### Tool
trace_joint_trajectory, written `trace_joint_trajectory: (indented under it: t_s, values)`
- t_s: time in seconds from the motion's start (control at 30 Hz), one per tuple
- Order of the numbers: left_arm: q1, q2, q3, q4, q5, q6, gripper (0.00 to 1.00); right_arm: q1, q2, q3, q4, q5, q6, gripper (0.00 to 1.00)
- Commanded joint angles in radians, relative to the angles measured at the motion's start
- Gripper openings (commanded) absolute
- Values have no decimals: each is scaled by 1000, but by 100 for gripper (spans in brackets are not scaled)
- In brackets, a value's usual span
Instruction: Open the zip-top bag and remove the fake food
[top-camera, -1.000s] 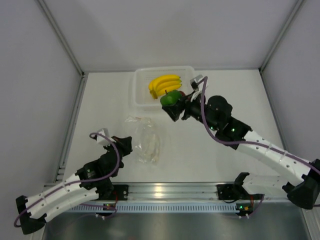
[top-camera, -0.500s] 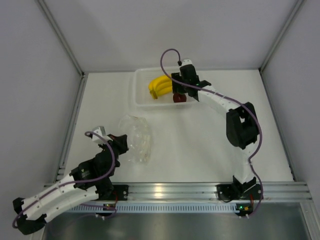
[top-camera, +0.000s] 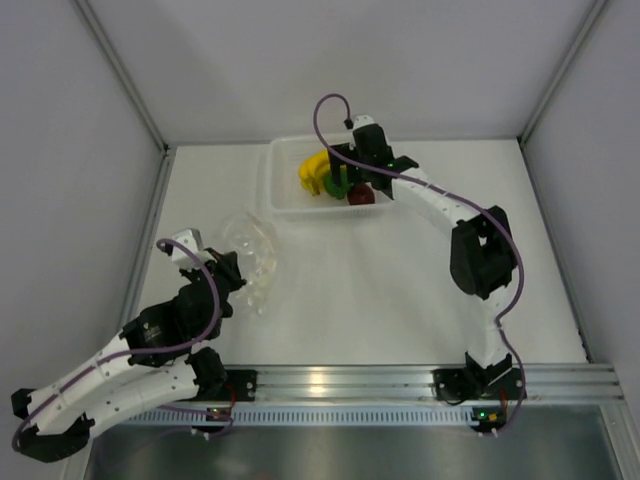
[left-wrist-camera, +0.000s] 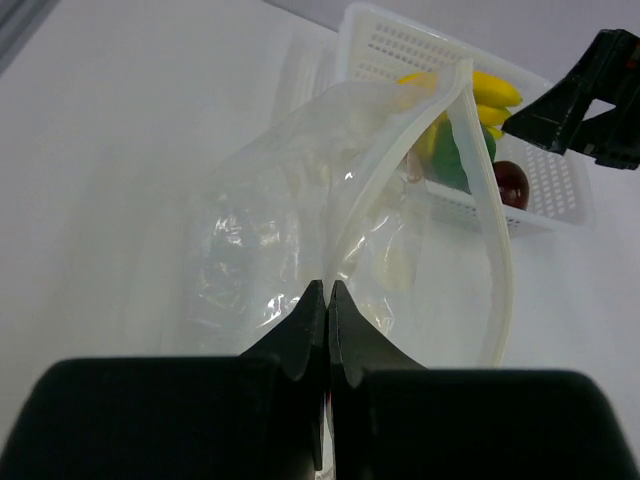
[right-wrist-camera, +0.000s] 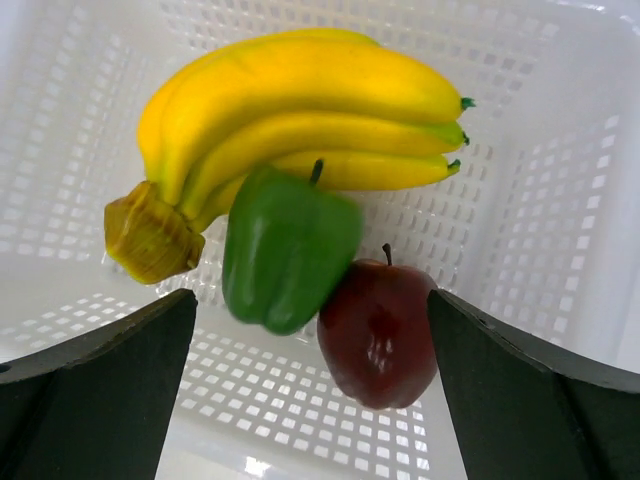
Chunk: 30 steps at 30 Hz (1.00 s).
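The right tool gapes wide above the white perforated plastic tray, which holds the yellow banana bunch, the green pepper (blurred, perhaps unsettled) and the dark red apple. It should rise straight, clear of the wall. The left tool pinches the clear floppy zip-top bag.

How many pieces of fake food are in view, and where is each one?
3, all in the white perforated basket: the yellow banana bunch, the green pepper against it, the dark red apple beside the pepper. None shows in the clear bag.
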Motion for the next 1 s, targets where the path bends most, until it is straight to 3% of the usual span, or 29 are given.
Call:
trace_joint_trajectory:
  t_s: [0.0,0.17,0.33,0.5,0.77,0.97]
  values:
    - [3,81,114,-118,-97,66,0,3,-144,-1,16,-14,-11,99]
    - [26,138,172,-123,-81,91,0,5,-328,-114,-15,-14,26,99]
    - [71,224,218,-122,-103,137,0,5,-697,-546,157,-100,106,99]
    - [130,400,275,-123,-104,238,0,3,-995,-861,164,-94,147,99]
    - [184,687,282,-122,-43,232,0,3,-1472,-956,-143,73,118,99]
    - [180,940,348,-96,194,191,0,5,-1650,-943,-272,152,97,99]
